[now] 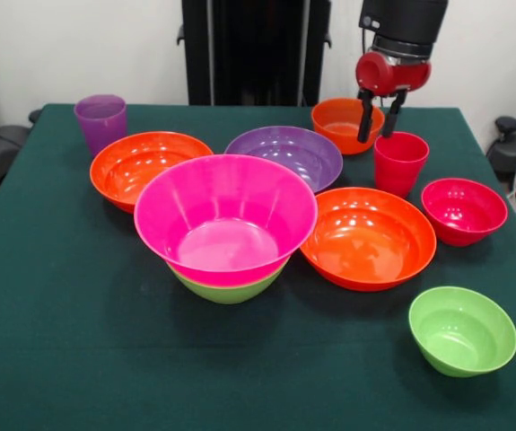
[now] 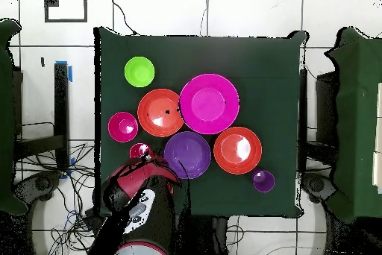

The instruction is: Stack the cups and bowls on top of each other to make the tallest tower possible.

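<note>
Green cloth surface [image 1: 60, 359], items counted outward from the tower.

Tower [image 1: 226, 229]: a wide hot pink bowl [image 1: 226, 215] nested in a lime green bowl [image 1: 228, 285], whose rim just shows beneath. It stands mid-surface; nothing else is stacked on it.

Orange bowl, large [image 1: 368, 238]: just beside the tower, on the side where the red-pink pieces stand.

Second large orange bowl [image 1: 145, 166]: on the tower's opposite side and a little behind it, partly hidden by the pink rim.

Purple bowl [image 1: 286, 154]: behind the tower, between the two large orange bowls.

Purple cup [image 1: 101, 121]: upright, behind the second orange bowl, towards the far corner.

Small orange bowl [image 1: 345, 124]: well behind the tower, beyond the purple bowl.

Red-pink cup [image 1: 400, 162]: upright, between the small orange bowl and the first large orange one.

Red-pink bowl [image 1: 464, 210]: small, beyond that large orange bowl, away from the tower.

Small lime green bowl [image 1: 462, 329]: alone, in front of the red-pink bowl.

Gripper [image 1: 380, 115]: red-bodied, hanging just above the red-pink cup's rim. Its black jaws stand apart and hold nothing.
</note>
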Action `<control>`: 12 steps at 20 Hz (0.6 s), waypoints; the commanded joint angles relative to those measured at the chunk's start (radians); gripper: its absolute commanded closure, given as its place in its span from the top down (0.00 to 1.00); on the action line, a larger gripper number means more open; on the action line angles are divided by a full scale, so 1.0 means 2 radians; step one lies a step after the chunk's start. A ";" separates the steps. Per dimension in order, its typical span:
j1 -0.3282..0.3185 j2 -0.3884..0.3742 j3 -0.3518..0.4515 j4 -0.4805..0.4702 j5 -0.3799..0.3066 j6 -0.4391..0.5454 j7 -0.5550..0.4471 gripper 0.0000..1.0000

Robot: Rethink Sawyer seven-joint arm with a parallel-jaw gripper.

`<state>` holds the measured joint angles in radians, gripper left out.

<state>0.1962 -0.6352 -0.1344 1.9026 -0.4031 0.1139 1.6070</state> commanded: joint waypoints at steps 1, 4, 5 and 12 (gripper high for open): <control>0.018 0.017 0.020 -0.017 0.032 0.010 0.092 1.00; 0.021 0.023 0.015 -0.016 0.034 0.001 0.092 1.00; 0.022 0.027 0.014 -0.017 0.034 -0.005 0.093 1.00; 0.036 0.054 0.001 -0.022 0.042 -0.033 0.100 1.00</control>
<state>0.2452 -0.6010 -0.1649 1.9008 -0.3637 0.1124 1.6105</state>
